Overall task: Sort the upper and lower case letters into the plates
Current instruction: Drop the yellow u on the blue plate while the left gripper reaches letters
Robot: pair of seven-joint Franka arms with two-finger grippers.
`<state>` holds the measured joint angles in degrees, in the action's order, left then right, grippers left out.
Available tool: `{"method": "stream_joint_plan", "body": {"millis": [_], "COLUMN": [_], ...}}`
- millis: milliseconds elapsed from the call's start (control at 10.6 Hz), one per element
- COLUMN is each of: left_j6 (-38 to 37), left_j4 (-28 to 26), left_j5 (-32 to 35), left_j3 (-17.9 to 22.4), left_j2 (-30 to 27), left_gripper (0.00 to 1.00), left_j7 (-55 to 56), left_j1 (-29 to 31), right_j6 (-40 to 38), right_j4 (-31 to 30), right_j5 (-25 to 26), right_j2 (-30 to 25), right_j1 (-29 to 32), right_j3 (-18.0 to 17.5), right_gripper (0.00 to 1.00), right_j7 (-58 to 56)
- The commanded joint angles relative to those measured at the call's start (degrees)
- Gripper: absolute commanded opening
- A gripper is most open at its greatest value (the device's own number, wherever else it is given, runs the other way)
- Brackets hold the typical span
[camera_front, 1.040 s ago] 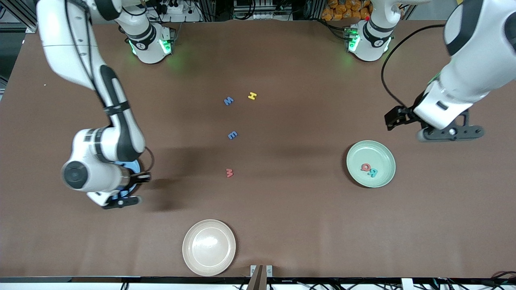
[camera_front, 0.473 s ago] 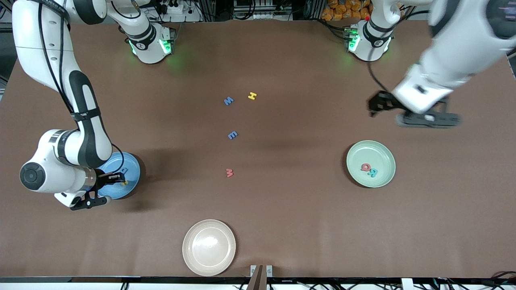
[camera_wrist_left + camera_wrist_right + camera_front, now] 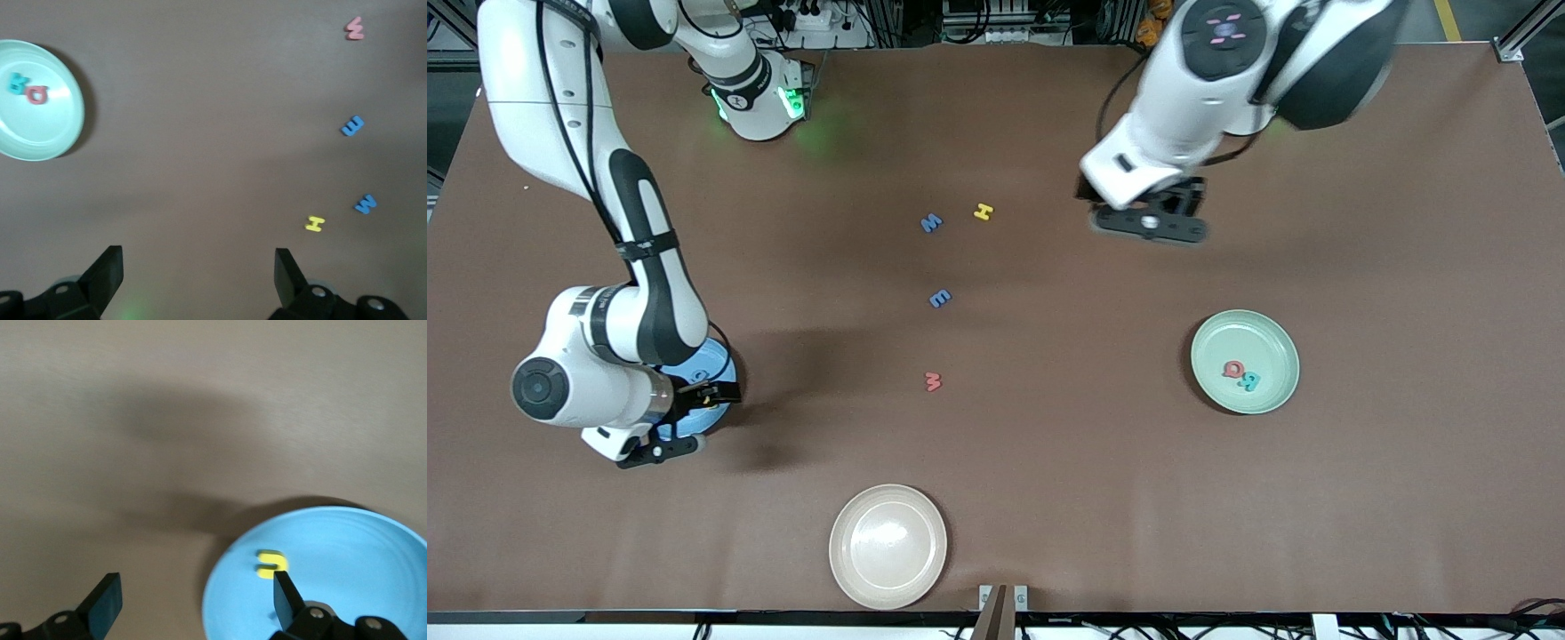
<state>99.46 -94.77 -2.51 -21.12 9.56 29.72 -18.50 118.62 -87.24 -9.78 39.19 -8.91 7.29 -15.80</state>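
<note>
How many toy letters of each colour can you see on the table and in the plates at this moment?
Blue letters: 3
Yellow letters: 2
Red-pink letters: 2
Teal letters: 1
Total: 8 in view; part of the sky blue plate is hidden, so it may hold more.

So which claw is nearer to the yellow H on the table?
Left. The left claw hangs over bare table beside the yellow H, toward the left arm's end. The right claw is over the blue plate, much farther off.
</note>
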Motion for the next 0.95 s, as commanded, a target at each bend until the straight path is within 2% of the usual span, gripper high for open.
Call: {"method": "stream_joint_plan", "body": {"millis": [0, 189, 473, 851], "left_j6": [5.72, 10.64, 19.08, 25.5], "left_j4": [-3.83, -5.77, -9.72, -10.17], "left_j5": [-1.1, -0.75, 0.22, 7.06], "left_j3": [-3.82, -3.93, -4.02, -4.1], "left_j2": [0.81, 3.61, 6.78, 13.81], "left_gripper": [1.0, 1.0, 1.0, 1.0], "left_j7": [3.84, 8.3, 13.95, 23.51], "left_j1": [-0.04, -4.42, -7.95, -13.22], "right_j6": [2.04, 5.91, 6.19, 10.04], "right_j4": [-0.21, -0.21, 0.92, 3.48], "right_j5": [-2.86, -2.96, -2.52, -2.08], "right_j2": [-0.17, 0.97, 1.41, 5.02], "right_j1": [-4.51, -9.96, -17.26, -25.61], "right_j3": [-0.09, -0.09, -0.09, 0.09], "right_gripper": [1.0, 1.0, 1.0, 1.0], "right_j7": [2.25, 7.16, 18.23, 31.32]}}
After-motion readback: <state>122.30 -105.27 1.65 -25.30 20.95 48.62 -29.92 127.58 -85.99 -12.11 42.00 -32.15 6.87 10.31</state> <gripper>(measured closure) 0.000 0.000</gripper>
